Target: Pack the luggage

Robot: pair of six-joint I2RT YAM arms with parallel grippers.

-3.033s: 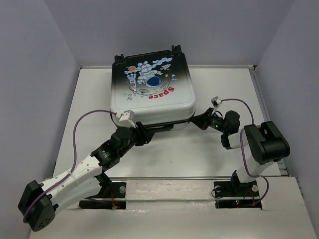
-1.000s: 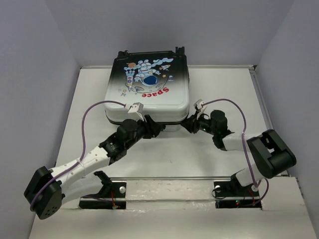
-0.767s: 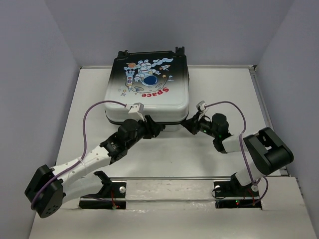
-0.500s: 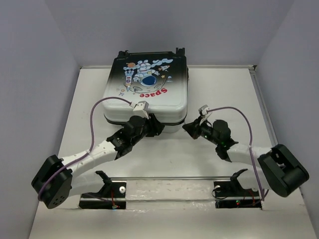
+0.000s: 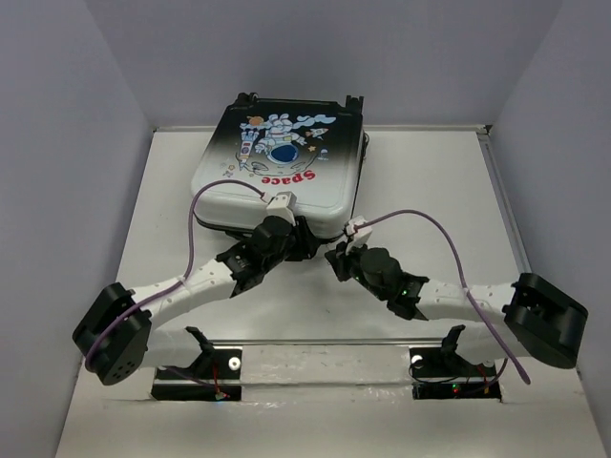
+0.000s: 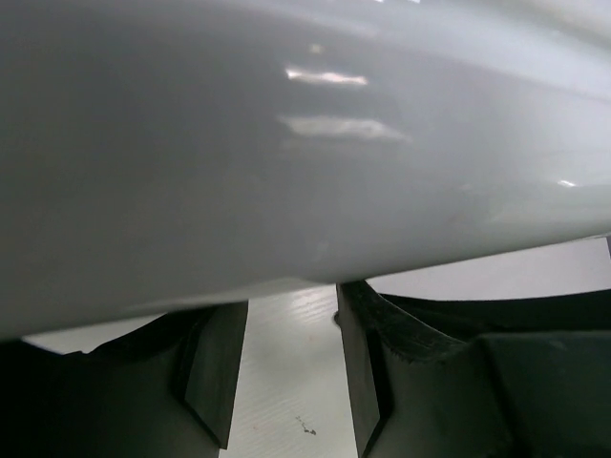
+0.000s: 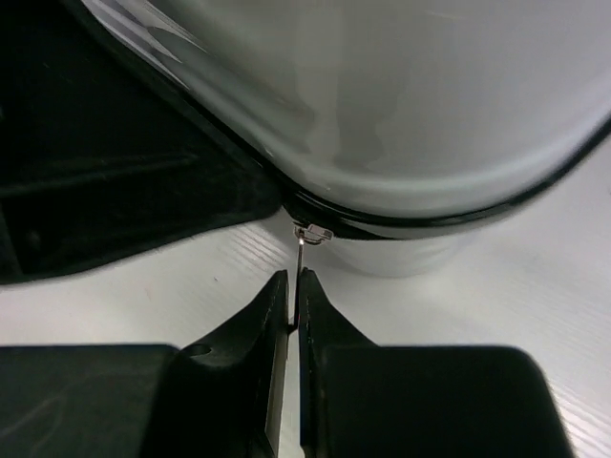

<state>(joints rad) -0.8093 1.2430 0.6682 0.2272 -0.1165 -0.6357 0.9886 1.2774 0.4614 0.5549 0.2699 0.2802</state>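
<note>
Both arms reach farther than half a second ago, the right one sliding leftward along the front of the case, which has swung slightly askew. At centre left of the overhead view, the left gripper (image 5: 298, 240) sits tucked under the near edge of the closed luggage (image 5: 282, 176), fingers (image 6: 215, 382) spread and holding nothing. The luggage lies lid-up at upper centre of the white table (image 5: 430, 191). Just right of centre, the right gripper (image 7: 291, 305) is pressed together on the thin zip pull (image 7: 302, 250), which runs straight ahead of its tips to the dark seam (image 7: 382, 215). That seam crosses the wrist view from upper left to right, so any pull likely follows it; the right arm lies stretched low.
</note>
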